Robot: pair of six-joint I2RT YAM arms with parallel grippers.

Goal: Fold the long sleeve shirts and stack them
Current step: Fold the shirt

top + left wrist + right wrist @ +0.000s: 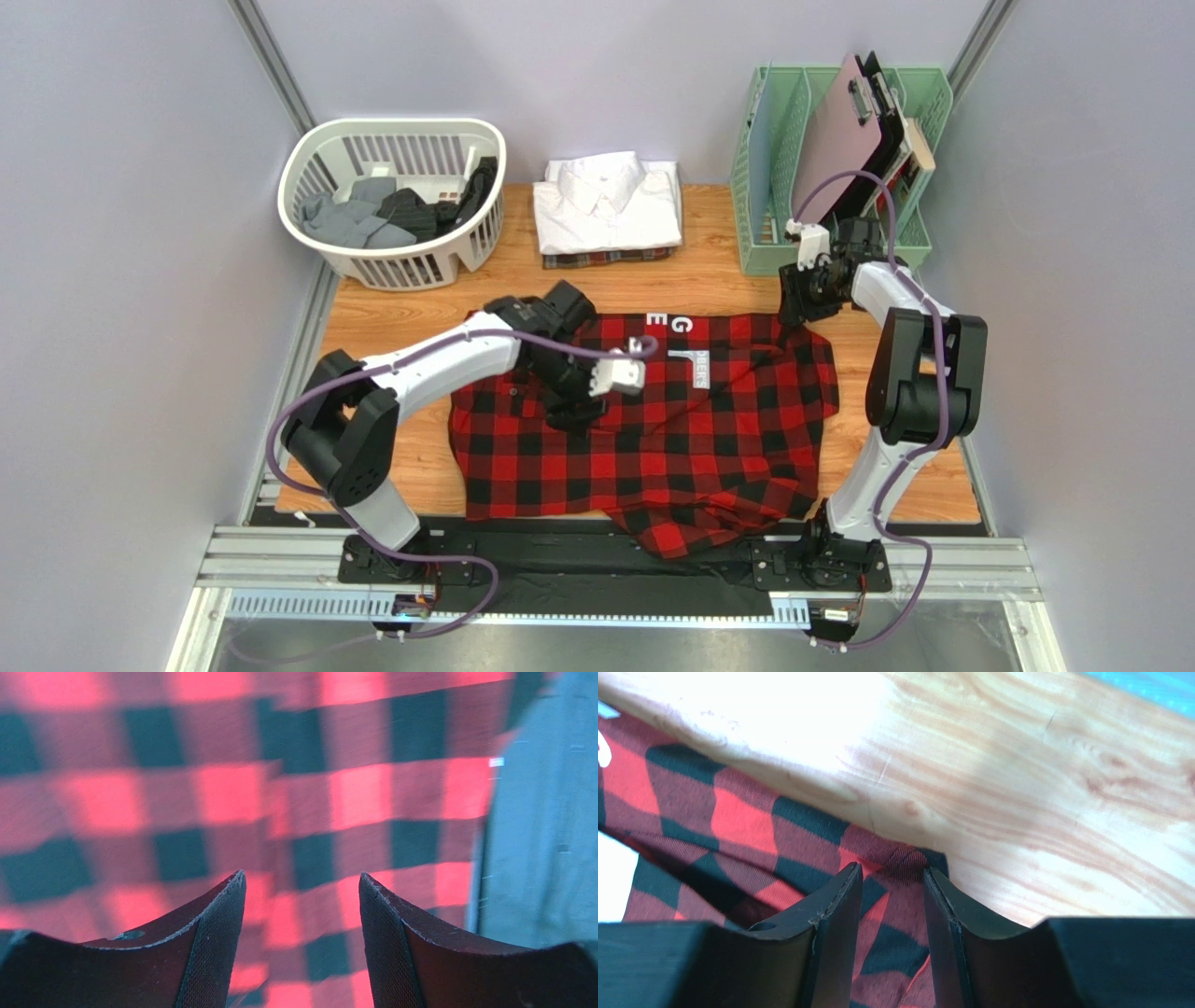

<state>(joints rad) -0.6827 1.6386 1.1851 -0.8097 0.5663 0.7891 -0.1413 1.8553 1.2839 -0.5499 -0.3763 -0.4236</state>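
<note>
Left pincer (302, 882) stands apart over the red checked shirt (687, 448) — right pincer (892, 873) apart too, straddling its corner.

One checked shirt (659, 434), one white shirt (610, 196), one plaid shirt (610, 258), one basket (407, 263), one rack (765, 154)

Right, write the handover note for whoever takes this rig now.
Left hand: open, hovering over the red checked shirt, holding nothing.
Right hand: jaws parted at that shirt's far right corner; no firm grip seen.
Done: white shirt folded, stacked on a folded dark plaid shirt at the back.
Left: red checked shirt lies spread out, unfolded; fold it, add to the stack. Basket holds grey clothes.
</note>
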